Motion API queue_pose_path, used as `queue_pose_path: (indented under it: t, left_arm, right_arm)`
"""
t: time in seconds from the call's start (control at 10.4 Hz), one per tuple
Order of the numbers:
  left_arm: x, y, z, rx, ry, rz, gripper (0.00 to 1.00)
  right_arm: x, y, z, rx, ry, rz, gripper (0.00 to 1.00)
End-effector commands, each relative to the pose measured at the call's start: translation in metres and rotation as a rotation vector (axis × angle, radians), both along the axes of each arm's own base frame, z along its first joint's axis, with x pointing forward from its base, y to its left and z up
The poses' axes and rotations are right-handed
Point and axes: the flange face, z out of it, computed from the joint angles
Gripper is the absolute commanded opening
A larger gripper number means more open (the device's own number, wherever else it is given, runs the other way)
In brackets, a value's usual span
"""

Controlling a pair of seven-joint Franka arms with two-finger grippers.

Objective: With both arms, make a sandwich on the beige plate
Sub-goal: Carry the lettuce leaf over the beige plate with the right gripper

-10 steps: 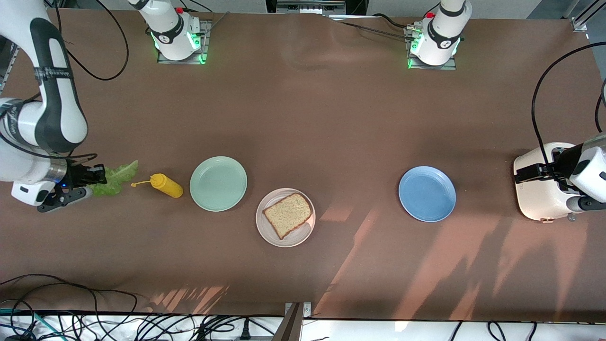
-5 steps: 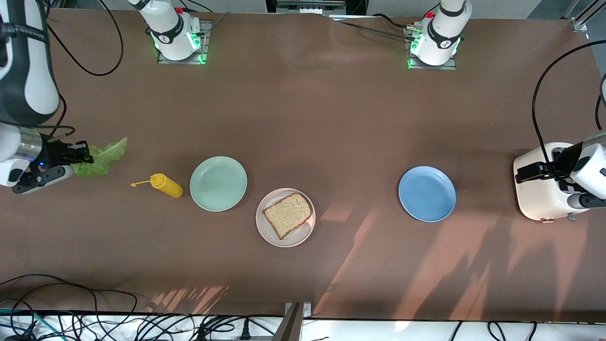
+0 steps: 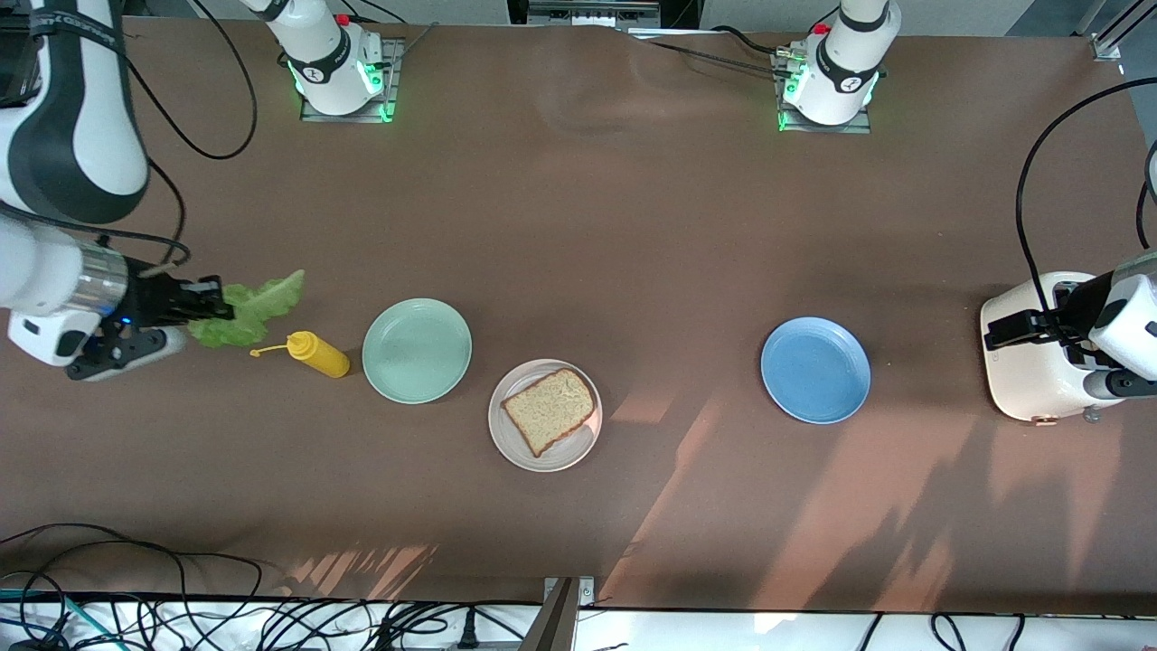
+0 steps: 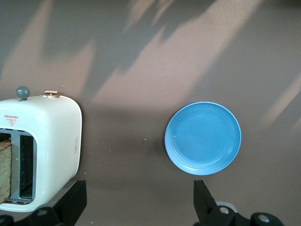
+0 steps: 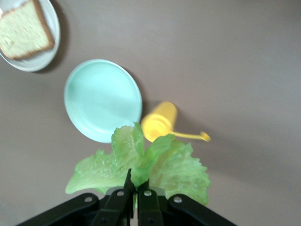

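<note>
The beige plate (image 3: 545, 415) lies near the table's middle with one slice of pale bread with a brown crust on it; both also show in the right wrist view, plate (image 5: 43, 59) and bread (image 5: 24, 32). My right gripper (image 3: 215, 310) is shut on a ruffled green lettuce leaf (image 3: 258, 306) and holds it in the air at the right arm's end, over the table beside the yellow bottle. The leaf fills the right wrist view (image 5: 141, 162) at the gripper (image 5: 136, 183). My left gripper (image 3: 1005, 329) is open over the white toaster (image 3: 1030, 348), and another bread slice (image 4: 4, 169) sits in the toaster's slot.
A yellow squeeze bottle (image 3: 316, 353) lies between the lettuce and the mint-green plate (image 3: 417, 350). A blue plate (image 3: 815, 369) sits toward the left arm's end, also in the left wrist view (image 4: 203, 138). The toaster (image 4: 44, 141) stands at the left arm's end.
My right gripper has lifted the lettuce off the table, then carried it toward the yellow bottle and the plates. The left arm has barely moved.
</note>
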Motion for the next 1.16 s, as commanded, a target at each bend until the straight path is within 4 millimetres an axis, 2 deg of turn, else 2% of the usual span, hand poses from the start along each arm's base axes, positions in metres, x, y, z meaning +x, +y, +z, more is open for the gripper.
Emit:
queue_pose_path:
  t: [0.0, 0.48, 0.68, 1.06]
  left_arm:
    - [-0.008, 0.006, 0.003, -0.016, 0.000, -0.007, 1.00]
    - [-0.007, 0.012, -0.002, -0.026, 0.007, 0.002, 1.00]
    - [-0.006, 0.012, -0.006, -0.026, 0.015, 0.004, 1.00]
    - [-0.006, 0.013, -0.005, -0.023, 0.012, 0.005, 1.00]
  right_arm:
    - [0.017, 0.052, -0.003, -0.006, 0.019, -0.113, 0.00]
    - [0.023, 0.198, -0.033, 0.020, 0.013, -0.309, 0.00]
    - [0.018, 0.241, -0.056, 0.011, 0.002, -0.369, 0.00]
    - [0.025, 0.310, -0.090, 0.030, -0.053, -0.490, 0.00]
